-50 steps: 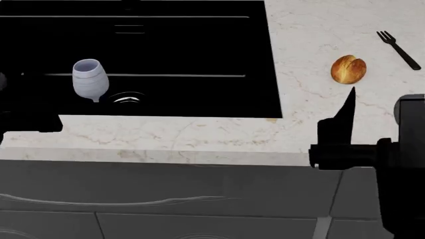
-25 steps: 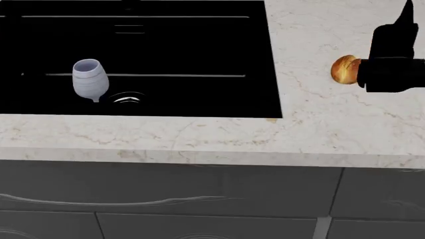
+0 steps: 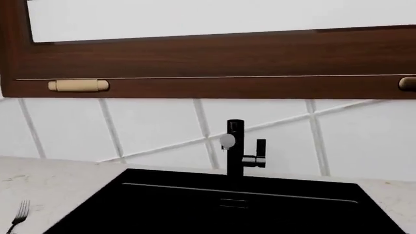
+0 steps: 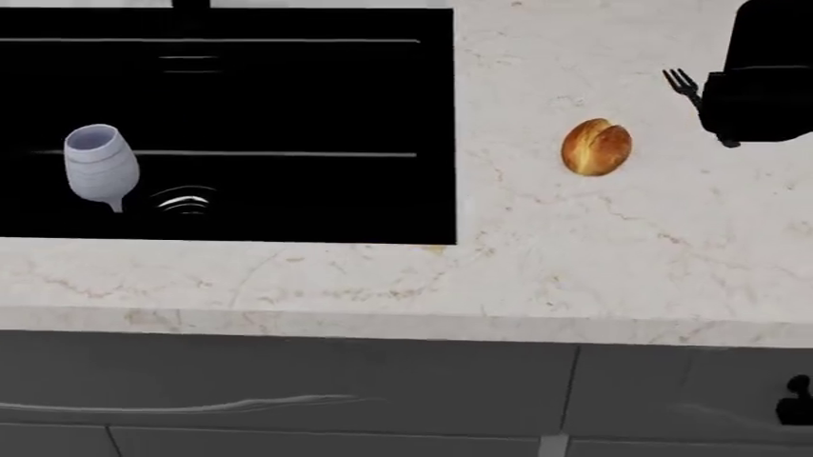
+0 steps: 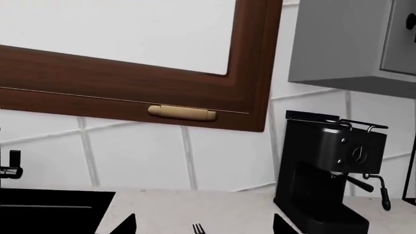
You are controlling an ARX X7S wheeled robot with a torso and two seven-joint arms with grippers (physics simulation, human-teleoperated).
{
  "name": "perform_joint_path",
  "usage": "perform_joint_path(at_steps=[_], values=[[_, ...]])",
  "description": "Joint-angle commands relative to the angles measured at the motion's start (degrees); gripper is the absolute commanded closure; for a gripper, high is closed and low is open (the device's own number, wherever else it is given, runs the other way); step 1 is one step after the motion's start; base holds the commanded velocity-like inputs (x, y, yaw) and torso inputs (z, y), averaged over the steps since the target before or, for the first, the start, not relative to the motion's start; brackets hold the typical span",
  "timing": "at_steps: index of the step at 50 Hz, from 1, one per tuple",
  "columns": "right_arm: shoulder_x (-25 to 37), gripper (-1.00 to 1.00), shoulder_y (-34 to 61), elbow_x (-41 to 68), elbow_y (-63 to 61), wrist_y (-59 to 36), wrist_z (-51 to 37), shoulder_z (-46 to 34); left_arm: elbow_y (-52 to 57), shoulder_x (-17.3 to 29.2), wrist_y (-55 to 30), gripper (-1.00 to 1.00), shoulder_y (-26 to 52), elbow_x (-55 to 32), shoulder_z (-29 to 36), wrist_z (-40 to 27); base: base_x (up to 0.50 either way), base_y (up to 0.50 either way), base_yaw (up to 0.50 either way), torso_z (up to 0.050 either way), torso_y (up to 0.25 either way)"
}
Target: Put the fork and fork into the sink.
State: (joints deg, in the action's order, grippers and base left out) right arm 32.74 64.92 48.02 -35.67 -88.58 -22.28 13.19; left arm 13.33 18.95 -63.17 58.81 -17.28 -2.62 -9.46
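The right gripper (image 5: 202, 225) shows in its wrist view as two dark fingertips standing well apart, spread wide with nothing between them but worktop. The tines of a fork (image 5: 198, 228) sit in that gap, apart from both tips. In the head view the same arm is a black block past the bread roll (image 4: 596, 147), on the side away from the sink (image 4: 318, 114), and it covers part of the handle of this fork (image 4: 683, 84), leaving the tines to show just beside the block's edge and the handle's end below it.

The left gripper is in no picture, so its jaws cannot be told.

The sink is a matt black basin sunk in the pale marble worktop (image 4: 572, 248). A pale glass (image 4: 101, 165) lies tilted inside it, just beside the ringed drain (image 4: 186, 201). The black tap (image 3: 236, 148) stands upright at the sink's far edge, against the white tiled wall (image 3: 143, 126), under a dark wooden cabinet (image 3: 208, 63).

In the left wrist view, a fork (image 3: 19, 216) lies on the worktop outside the sink. Neither fork seen is in the basin.

Beyond the bread roll's side of the sink a black coffee machine (image 5: 328, 165) stands against the wall.
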Motion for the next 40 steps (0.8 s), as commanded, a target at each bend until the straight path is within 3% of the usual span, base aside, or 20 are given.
perform_joint_path(at_steps=[1, 16, 40], values=[[1.4, -1.0, 0.3, 6.6, 0.7, 1.4, -4.0, 0.0, 0.7, 0.4, -0.5, -1.0, -0.5, -0.3, -0.4, -0.3, 0.39, -0.34, 0.0, 0.0, 0.0], [2.1, -1.0, -1.3, 8.7, -0.1, 3.2, -4.4, 0.8, 1.4, 0.3, -1.0, -1.0, -0.7, -0.7, -0.3, -0.6, 0.43, -0.28, 0.0, 0.0, 0.0], [2.7, -1.0, -1.8, 13.1, -0.3, 2.3, -7.7, 2.3, 2.4, 0.4, -1.8, -1.0, -0.8, -1.6, -0.6, -0.9, 0.5, -0.03, 0.0, 0.0, 0.001]])
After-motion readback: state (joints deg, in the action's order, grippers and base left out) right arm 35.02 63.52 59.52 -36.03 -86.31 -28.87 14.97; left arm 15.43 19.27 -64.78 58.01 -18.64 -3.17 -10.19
